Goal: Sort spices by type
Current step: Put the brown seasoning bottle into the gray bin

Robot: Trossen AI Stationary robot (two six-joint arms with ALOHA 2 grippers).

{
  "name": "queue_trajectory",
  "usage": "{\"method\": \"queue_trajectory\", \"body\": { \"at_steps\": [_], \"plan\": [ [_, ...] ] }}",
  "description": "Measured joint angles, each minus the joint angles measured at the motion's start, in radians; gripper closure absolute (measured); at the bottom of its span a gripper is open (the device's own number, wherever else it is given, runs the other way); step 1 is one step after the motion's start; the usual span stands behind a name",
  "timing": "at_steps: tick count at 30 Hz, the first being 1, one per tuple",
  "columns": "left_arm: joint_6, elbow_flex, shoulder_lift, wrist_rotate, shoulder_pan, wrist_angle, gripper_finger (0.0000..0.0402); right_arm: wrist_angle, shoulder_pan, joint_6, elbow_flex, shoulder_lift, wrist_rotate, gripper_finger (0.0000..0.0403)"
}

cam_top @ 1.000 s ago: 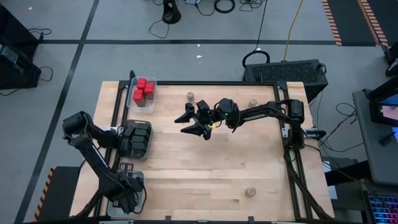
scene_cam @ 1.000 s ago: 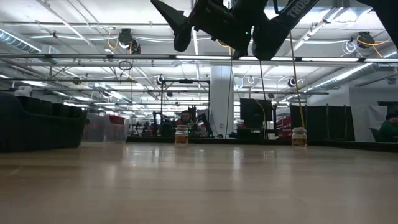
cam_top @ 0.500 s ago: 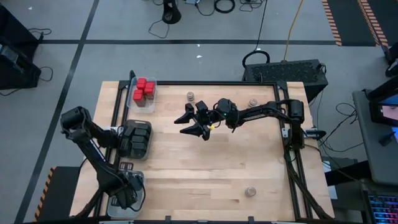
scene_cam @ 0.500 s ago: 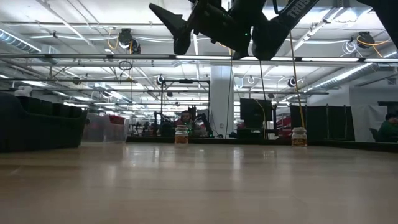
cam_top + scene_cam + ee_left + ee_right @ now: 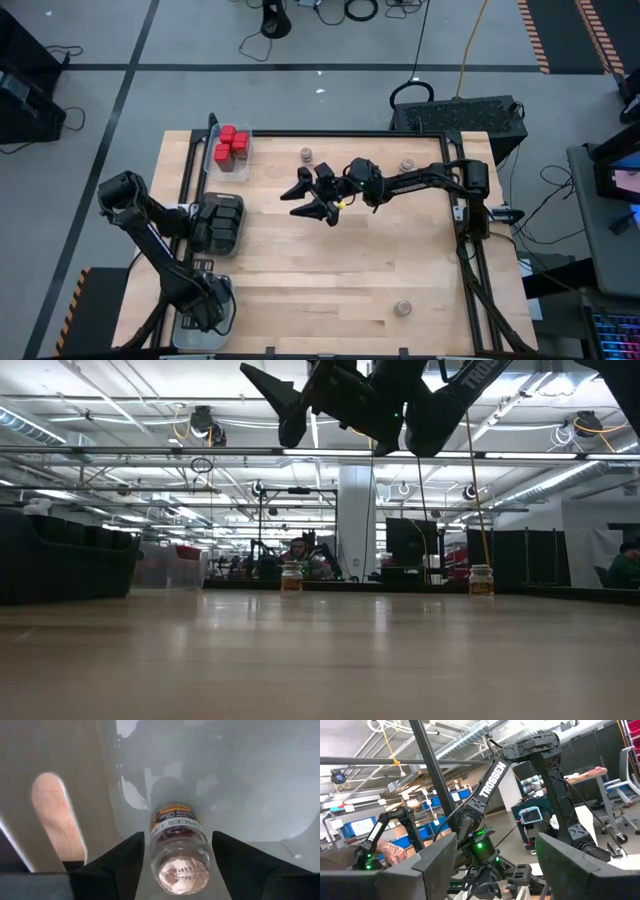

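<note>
My left gripper (image 5: 204, 314) reaches down into a clear tray (image 5: 226, 292) at the table's near-left corner. It is open, and in the left wrist view its fingers (image 5: 178, 836) stand on either side of a tan-lidded spice jar (image 5: 176, 847) with a thin gap on each side. The jar's lid faces the camera. My right gripper (image 5: 308, 198) hangs open high above the table's middle (image 5: 285, 405), holding nothing. Three more jars stand on the table (image 5: 307, 154), (image 5: 406, 164), (image 5: 403, 307). Red tins (image 5: 232, 145) sit in a far-left tray, and dark tins (image 5: 218, 222) fill a left tray.
The low view shows two jars standing far off (image 5: 291, 577), (image 5: 481, 579) on bare wood. A metal frame (image 5: 470, 240) runs along the table's right edge. People show in the room beyond the table, and the right wrist view (image 5: 495, 860) looks out into that room.
My left arm's elbow has shifted a little toward the table's left edge. My right gripper has held still and stays open. No jar on the table has moved.
</note>
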Motion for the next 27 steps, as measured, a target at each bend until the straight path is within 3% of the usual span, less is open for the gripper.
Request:
{"method": "queue_trajectory", "body": {
  "at_steps": [14, 20, 23, 27],
  "plan": [
    [0.044, 0.073, -0.022, -0.006, 0.023, -0.145, 0.0146, 0.0, 0.0, 0.011, 0.0, 0.0, -0.003, 0.0149],
    [-0.044, 0.133, -0.089, -0.046, 0.023, -0.147, 0.0146, -0.005, 0.0, 0.027, 0.0, 0.0, -0.002, 0.0149],
    [-0.086, 0.167, -0.126, -0.116, 0.018, -0.154, 0.0146, -0.006, -0.001, 0.055, 0.0, 0.0, -0.002, 0.0149],
    [-0.086, 0.211, -0.174, -0.342, -0.01, -0.116, 0.0146, -0.042, -0.003, 0.153, 0.0, -0.017, -0.021, 0.0149]
  ]
}}
